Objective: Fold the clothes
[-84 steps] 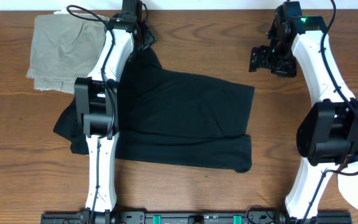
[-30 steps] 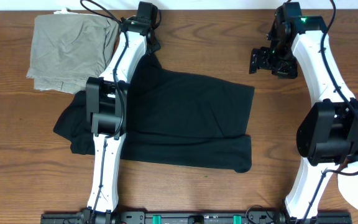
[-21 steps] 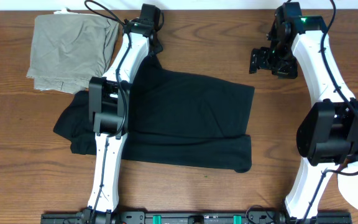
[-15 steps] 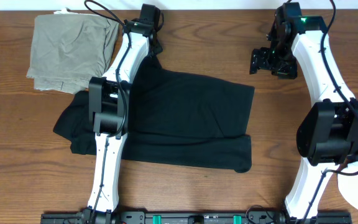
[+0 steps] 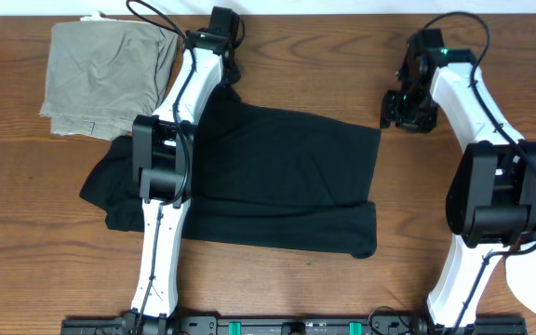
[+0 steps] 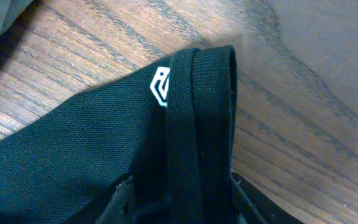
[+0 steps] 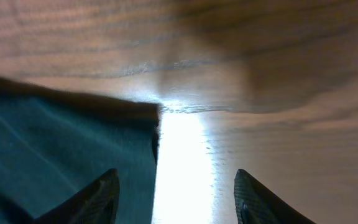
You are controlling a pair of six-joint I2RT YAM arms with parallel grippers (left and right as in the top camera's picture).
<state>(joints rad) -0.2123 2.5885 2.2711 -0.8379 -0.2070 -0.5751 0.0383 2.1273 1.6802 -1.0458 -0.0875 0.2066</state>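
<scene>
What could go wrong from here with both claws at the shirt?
Right claw is open and still above the shirt's corner; it may pinch a sliver or slip off.
Left claw straddles the doubled cuff and might lift only that.
Shirt's left side lies bunched by the left arm; folding may trap wrinkles.

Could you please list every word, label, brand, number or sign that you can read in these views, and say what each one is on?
No readable words or numbers appear in any view.
The only mark is a small white logo on the black garment, beside its doubled edge band. It is an angular emblem with no letters to quote.
</scene>
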